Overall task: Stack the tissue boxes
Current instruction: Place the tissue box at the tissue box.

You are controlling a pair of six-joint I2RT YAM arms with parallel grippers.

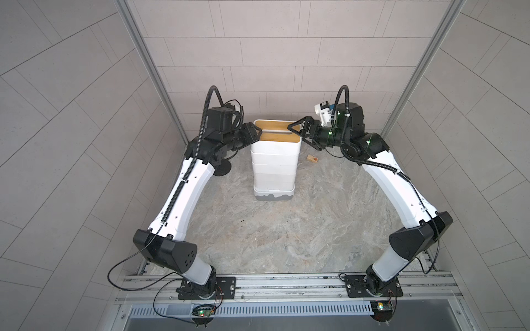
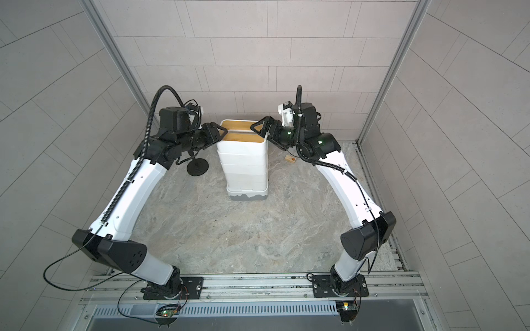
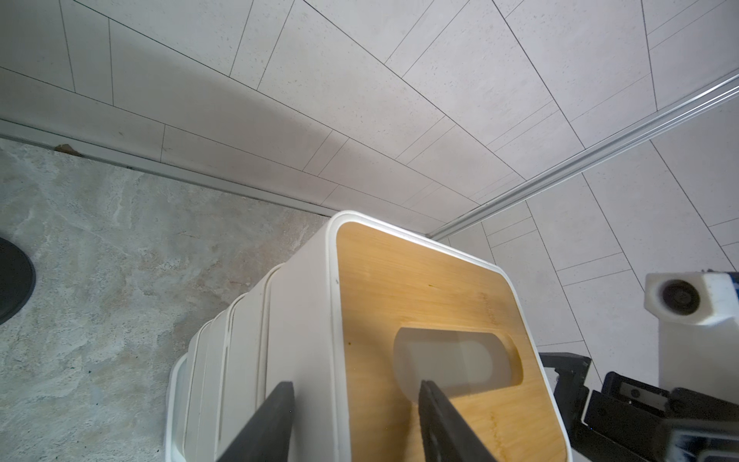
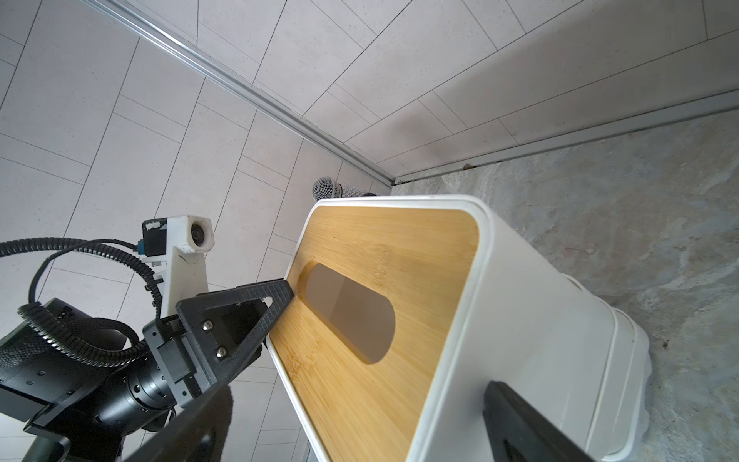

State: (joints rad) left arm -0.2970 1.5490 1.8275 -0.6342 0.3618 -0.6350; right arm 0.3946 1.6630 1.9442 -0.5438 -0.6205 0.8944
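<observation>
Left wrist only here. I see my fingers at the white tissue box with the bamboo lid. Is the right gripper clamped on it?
Observer: No, the right gripper is open, a finger either side of one end of that bamboo-lidded tissue box.
Operator: What's under it?
Observer: A stack of white boxes; the bottom box has a grey wavy base.
Operator: Anything loose nearby?
Observer: A small wooden block lies on the stone tabletop, on the robot's right of the stack, apart from it.

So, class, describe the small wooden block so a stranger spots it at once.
Find the tall white stack of tissue boxes at the back of the table. Beside it, toward the right arm, lies the wooden block: tiny, tan, unlike the big white boxes.
</observation>
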